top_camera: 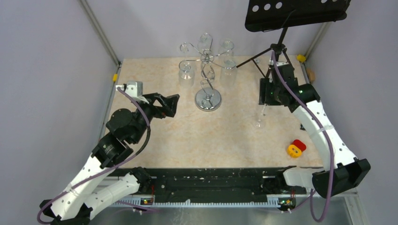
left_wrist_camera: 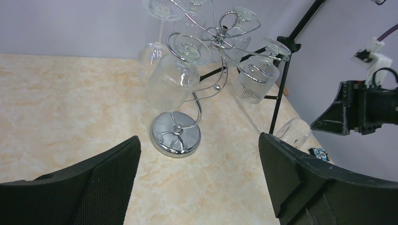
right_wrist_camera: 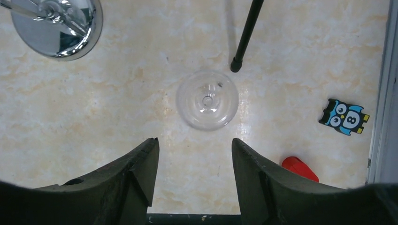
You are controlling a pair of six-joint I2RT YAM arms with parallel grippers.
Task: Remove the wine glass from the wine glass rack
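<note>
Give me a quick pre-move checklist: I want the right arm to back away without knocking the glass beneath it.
1. Right gripper open, fingers clear of the wine glass: ok.
2. Wine glass standing on the table, off the wine glass rack: ok.
3. Music stand leg apart from the glass: ok.
4. Left gripper open and empty: ok.
5. Other glasses hanging on the rack: ok.

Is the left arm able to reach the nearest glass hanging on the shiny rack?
Probably yes. The left gripper is open and faces the wine glass rack, with only bare table between it and the nearest glass.
</note>
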